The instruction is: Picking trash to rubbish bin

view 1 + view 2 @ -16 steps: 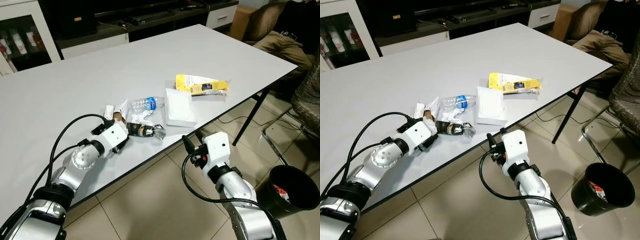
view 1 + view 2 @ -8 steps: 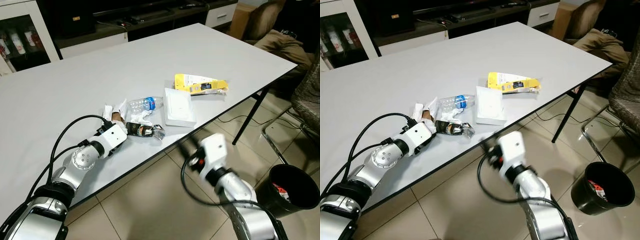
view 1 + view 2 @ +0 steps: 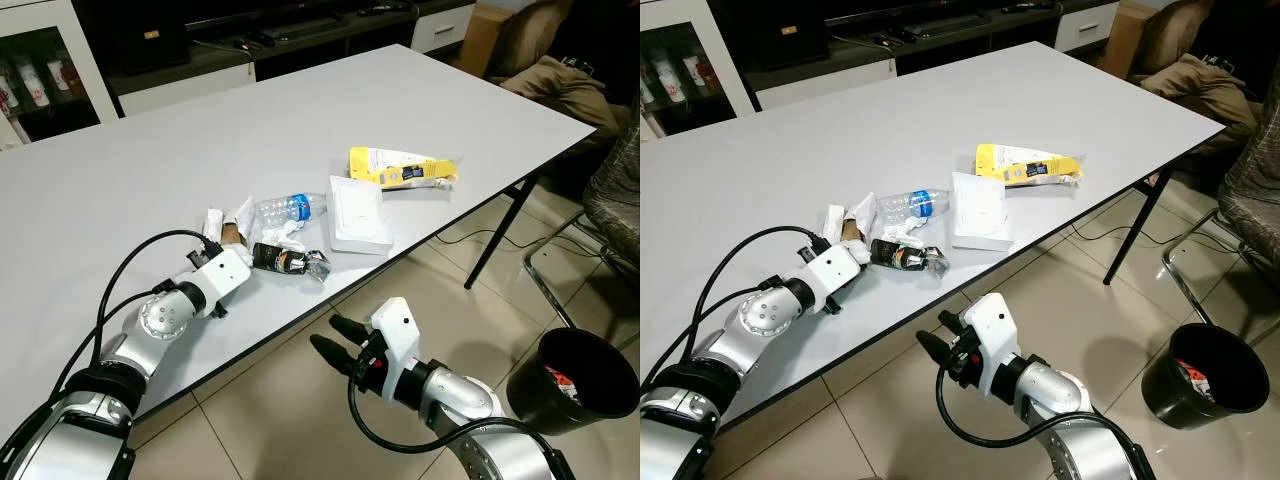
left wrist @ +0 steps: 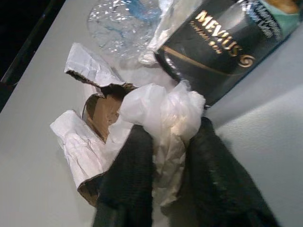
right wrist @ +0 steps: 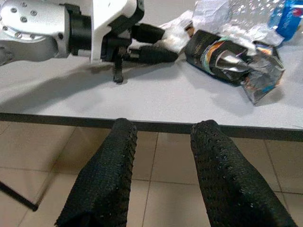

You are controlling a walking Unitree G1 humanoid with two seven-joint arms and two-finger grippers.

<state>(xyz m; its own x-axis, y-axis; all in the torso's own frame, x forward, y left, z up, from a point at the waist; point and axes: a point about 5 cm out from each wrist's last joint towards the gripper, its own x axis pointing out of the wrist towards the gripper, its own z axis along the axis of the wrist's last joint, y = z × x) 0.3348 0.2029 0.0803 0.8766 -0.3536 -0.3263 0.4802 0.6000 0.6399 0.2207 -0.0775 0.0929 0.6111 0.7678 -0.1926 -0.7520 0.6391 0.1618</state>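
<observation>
Left pincer [image 4: 163, 156] grasps tissue [image 4: 161, 116], centre frame; right pincer [image 5: 158, 179] released. We lift straight, sparing the pack [image 4: 222, 42].

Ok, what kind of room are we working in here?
Probably a home living or dining room: a large white table on a tiled floor, a dark TV-style console along the wall, and a brown sofa beyond the table.
</observation>
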